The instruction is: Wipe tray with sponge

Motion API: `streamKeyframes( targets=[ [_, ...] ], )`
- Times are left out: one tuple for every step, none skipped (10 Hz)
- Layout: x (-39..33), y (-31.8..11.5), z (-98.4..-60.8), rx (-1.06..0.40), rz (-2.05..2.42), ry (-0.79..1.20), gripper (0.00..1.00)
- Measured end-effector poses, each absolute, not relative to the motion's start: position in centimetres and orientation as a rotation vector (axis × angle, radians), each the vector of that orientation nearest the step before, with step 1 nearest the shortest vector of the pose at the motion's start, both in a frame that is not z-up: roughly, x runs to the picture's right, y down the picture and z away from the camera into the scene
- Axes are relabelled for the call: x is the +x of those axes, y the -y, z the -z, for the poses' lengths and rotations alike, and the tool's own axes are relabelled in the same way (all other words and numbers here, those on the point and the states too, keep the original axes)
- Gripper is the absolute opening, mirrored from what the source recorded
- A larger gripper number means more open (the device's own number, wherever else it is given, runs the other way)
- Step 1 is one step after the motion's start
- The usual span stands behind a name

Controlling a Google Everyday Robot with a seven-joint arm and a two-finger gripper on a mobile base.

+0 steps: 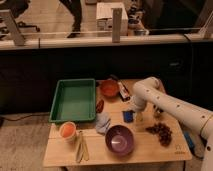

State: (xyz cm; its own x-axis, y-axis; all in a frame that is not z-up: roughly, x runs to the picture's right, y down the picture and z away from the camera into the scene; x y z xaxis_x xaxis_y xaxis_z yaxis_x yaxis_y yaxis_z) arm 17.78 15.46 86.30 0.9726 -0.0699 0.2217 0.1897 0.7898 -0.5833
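Observation:
The green tray (74,100) lies on the left part of the wooden table (150,150). I see nothing inside it. A small blue sponge (128,116) lies on the table right of the tray, near the middle. My gripper (138,118) hangs from the white arm (165,102), which reaches in from the right. It is low over the table, right beside the sponge on its right side. I cannot tell whether it touches the sponge.
An orange bowl (109,89) and a dark packet (123,92) stand behind the sponge. A pale blue cloth (103,122), a purple bowl (119,139), an orange cup (67,131), wooden utensils (81,146) and grapes (160,132) lie in front.

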Motion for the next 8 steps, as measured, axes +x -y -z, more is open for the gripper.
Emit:
streamKeyframes(
  targets=[
    [17.78,-15.51,-86.38,-0.647,0.139,0.197,0.74],
    [17.71,-15.46,-86.41,-0.648,0.140,0.199,0.74],
    [17.57,-15.51,-86.45,-0.651,0.142,0.201,0.74],
    [17.36,-15.53,-86.51,-0.653,0.143,0.203,0.72],
    [17.31,-15.67,-86.58,-0.658,0.144,0.205,0.69],
    [17.35,-15.80,-86.61,-0.661,0.145,0.206,0.69],
    [17.35,-15.87,-86.68,-0.662,0.146,0.209,0.69],
    [17.24,-15.99,-86.79,-0.664,0.149,0.213,0.69]
  ],
)
